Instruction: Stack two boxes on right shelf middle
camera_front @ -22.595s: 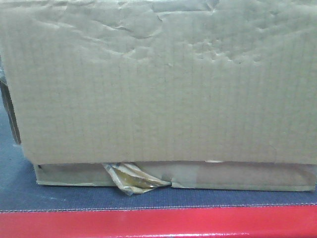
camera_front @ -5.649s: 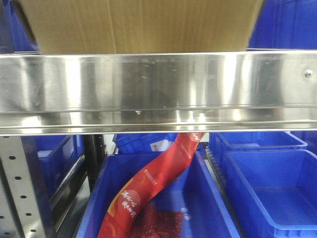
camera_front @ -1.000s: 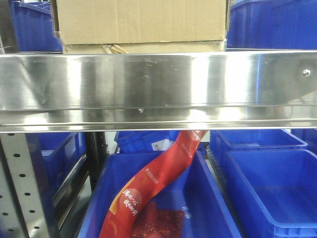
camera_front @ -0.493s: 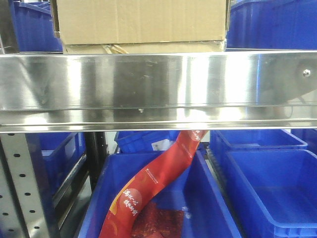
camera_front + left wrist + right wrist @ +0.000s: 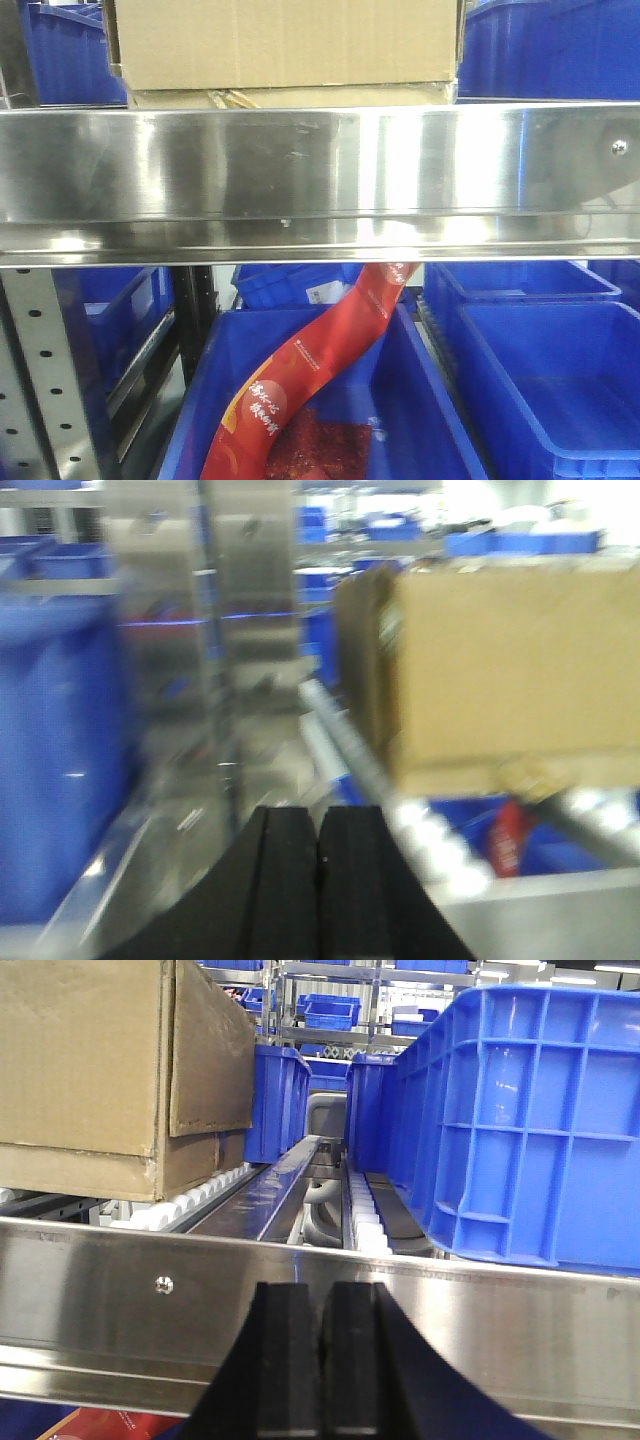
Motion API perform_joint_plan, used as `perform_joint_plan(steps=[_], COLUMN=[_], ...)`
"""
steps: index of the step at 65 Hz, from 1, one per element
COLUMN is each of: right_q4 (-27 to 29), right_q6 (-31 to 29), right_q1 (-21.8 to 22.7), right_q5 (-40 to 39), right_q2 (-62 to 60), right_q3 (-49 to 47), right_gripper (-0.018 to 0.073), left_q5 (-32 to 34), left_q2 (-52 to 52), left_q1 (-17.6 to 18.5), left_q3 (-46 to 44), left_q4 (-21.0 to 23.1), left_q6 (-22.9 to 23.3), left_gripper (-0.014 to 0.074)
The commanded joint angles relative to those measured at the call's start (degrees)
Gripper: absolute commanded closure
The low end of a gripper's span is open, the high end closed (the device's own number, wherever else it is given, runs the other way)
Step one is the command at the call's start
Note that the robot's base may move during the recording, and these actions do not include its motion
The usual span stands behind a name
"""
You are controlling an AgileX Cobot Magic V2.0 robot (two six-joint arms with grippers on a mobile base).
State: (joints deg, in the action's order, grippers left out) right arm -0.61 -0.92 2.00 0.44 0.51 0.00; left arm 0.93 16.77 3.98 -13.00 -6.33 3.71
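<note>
**A:** Corrugated brown card at the upper middle of your front view: that is the tall box (image 5: 285, 42), sitting squarely on the thin box (image 5: 290, 97), whose yellowish tape scrap (image 5: 230, 98) pokes out at its lower left edge. Both rest on the shelf (image 5: 320, 175), just behind its broad mirror-like steel lip.

**B:** So you'd call the stacking done?

**A:** I'd judge so. The flat, wide box lies underneath, likely because it gives the taller one a level base. Your left gripper (image 5: 318, 845) shows its black fingers pressed together on nothing, low in a blurred wrist view, apart from the stack. Your right gripper (image 5: 323, 1345) is likewise closed and empty, in front of the lip.

**B:** What's beside the stack?

**A:** A ribbed blue plastic bin (image 5: 500, 1120) at the right of the right wrist view, with white rollers (image 5: 205, 1196) under the boxes.
</note>
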Motion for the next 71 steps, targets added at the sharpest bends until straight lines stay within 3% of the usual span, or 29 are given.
perform_joint_plan(steps=[1,20,71], right_q4=[-0.1,-0.1,-0.1], right_q6=[-0.1,-0.1,-0.1], right_q1=[0.3,0.3,0.3], right_q5=[-1.4,-1.4,-1.4], right_q2=[-0.5,-0.5,-0.5], right_q3=[0.0,0.0,0.0], right_gripper=[0.0721,0.0721,0.0721], left_q5=[1.4,0.5,-1.3], left_q2=[-4.4,-16.7,-16.8], left_q1=[-2.1,-3.6,-3.6], left_q3=[3.7,13.0,13.0], left_q4=[3.3,3.3,3.6], left_q6=[-2.5,-1.9,-1.6], left_gripper=[0.0689,0.0689,0.0689])
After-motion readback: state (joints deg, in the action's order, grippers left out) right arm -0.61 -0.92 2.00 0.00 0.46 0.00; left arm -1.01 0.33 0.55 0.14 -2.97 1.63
